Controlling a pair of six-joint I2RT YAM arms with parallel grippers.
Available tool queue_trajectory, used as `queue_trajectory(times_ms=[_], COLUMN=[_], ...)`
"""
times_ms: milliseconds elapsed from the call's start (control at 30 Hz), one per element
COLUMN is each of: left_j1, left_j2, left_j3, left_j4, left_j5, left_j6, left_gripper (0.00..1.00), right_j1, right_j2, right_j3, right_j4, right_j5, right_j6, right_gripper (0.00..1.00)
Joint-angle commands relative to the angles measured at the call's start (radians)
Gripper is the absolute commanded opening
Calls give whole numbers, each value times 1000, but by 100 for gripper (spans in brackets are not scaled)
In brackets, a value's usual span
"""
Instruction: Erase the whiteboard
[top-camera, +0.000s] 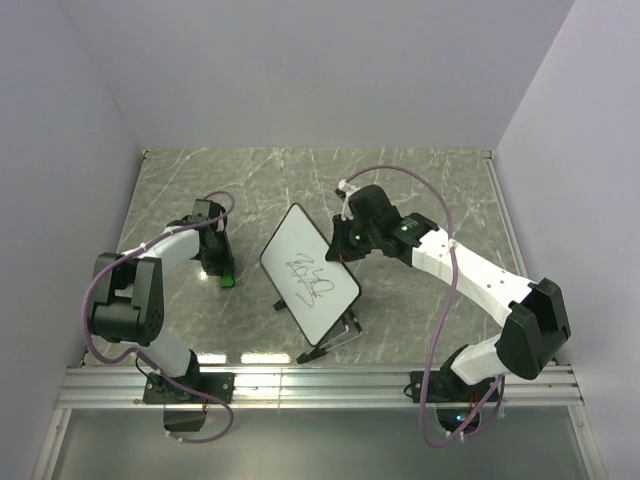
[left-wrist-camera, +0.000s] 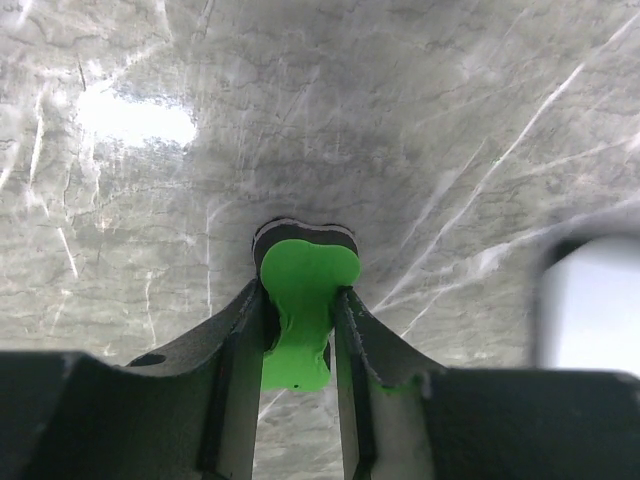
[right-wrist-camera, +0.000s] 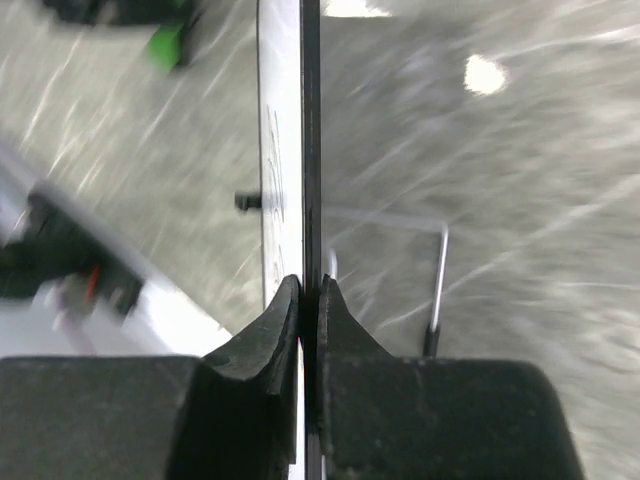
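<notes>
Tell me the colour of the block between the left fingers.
The eraser block is bright green; left wrist view.

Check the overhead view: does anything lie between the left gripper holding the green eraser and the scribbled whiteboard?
Nothing visible does. Only bare table separates the left gripper, shut on the green eraser, from the whiteboard. The right gripper clamps the board's opposite edge, clear of that path.
</notes>
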Motion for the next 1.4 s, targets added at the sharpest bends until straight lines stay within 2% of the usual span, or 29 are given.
queue_trajectory(times_ms=[0, 67, 200, 400, 633, 767, 800, 833, 900, 967, 1067, 1267, 1367], left_j1=[-1, -2, -8, -28, -42, -42, -42, -48, -85, -122, -191, -298, -360], left_j2=[-16, -24, -51, -194, -249, -310, -336, -350, -401, -444, -479, -537, -521], left_j3=[-18, -18, -20, 28, 184, 224, 218, 209, 156, 122, 86, -6, -20], left_j4=[-42, -42, -39, -49, -91, -57, -19, 19, 146, 217, 285, 398, 431], left_j5=[-48, -51, -62, -74, -13, 207, 364, 431, 591, 642, 657, 658, 638], left_j6=[0, 0, -3, 0, 31, 28, 16, -4, -92, -177, -244, -339, -353], left_gripper=[0, 0, 0, 0, 0, 0, 0, 0, 0, 0, 0, 0, 0], right_j1=[-61, -114, -199, -191, -164, -165, -165, -165, -165, -167, -165, -167, -164], right_j2=[-11, -33, -73, -131, -156, -165, -169, -171, -194, -226, -260, -346, -419], right_j3=[-5, -23, -54, -8, 114, 177, 190, 190, 167, 124, 108, 86, 26], right_j4=[-121, -126, -106, -83, -88, -106, -105, -93, -38, 6, 17, -141, -204], right_j5=[532, 557, 499, 341, 217, 158, 93, 50, -62, -110, -110, 28, 118], right_j6=[-102, -91, -93, -88, -16, 31, 62, 76, 138, 197, 298, 389, 502], right_gripper=[0, 0, 0, 0, 0, 0, 0, 0, 0, 0, 0, 0, 0])
